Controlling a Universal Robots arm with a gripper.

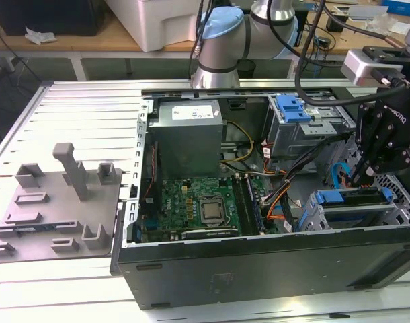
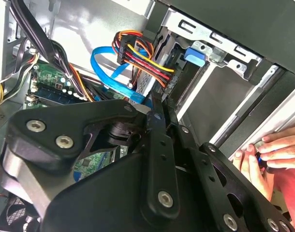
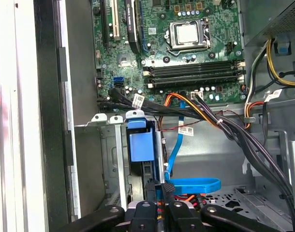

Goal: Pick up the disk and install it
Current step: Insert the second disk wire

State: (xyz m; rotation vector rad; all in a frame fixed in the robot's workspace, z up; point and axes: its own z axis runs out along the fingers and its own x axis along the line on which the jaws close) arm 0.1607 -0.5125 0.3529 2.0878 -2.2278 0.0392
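Observation:
The disk [image 1: 353, 197] sits on edge in the lower drive cage [image 1: 393, 217] at the exterior view's right. Its blue bracket shows along the top, and its metal body is mostly hidden by the cage. That blue bracket end [image 3: 140, 145] also shows in the first wrist view, and as a blue tab [image 2: 195, 54] in the second wrist view. My black gripper [image 1: 358, 180] hangs just above and behind the disk. Its fingers lie pressed together, shut, with nothing seen between them, in both wrist views [image 3: 161, 185] [image 2: 154, 102], close to the cable bundle.
The open computer case [image 1: 259, 269] holds a motherboard [image 1: 198, 208], a grey power supply [image 1: 188, 131] and an upper cage with a bare blue tab [image 1: 292, 108]. A blue data cable [image 3: 196, 185] and coloured power wires [image 2: 138, 53] run beside the fingers. A person's hands are beyond the case edge.

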